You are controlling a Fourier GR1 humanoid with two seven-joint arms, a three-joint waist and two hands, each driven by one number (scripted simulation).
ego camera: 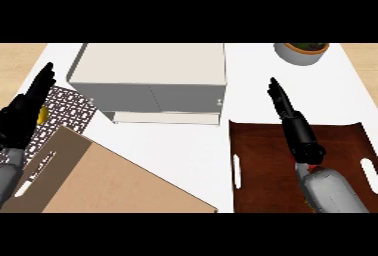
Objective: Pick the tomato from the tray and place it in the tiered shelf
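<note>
Head view: the task looks barely begun, or at most at the grasp. The dark brown tray point(258, 165) lies on the white worktop point(184, 150) at the right, and the right hand point(295, 125) stretches over it with its fingers straight and pressed together, pointing away from the robot toward the far edge. Nothing is curled into it. A small red patch, probably the tomato point(313, 165), peeks out just under the wrist where the black hand meets the grey forearm (most of it is hidden, so I cannot tell whether it rests on the tray or touches the hand). The grey tiered shelf point(151, 80) stands well apart at the upper left of the tray, and no tomato shows on its visible top or on its lower ledge. So the pick, the carry across and the placing all appear to be left.

The left hand point(26, 107) shows at the left edge, fingers straight and up, open and resting above a patterned mat point(70, 107). A brown board point(111, 175) lies near it, and a grey pot point(301, 52) sits at the far right.
</note>
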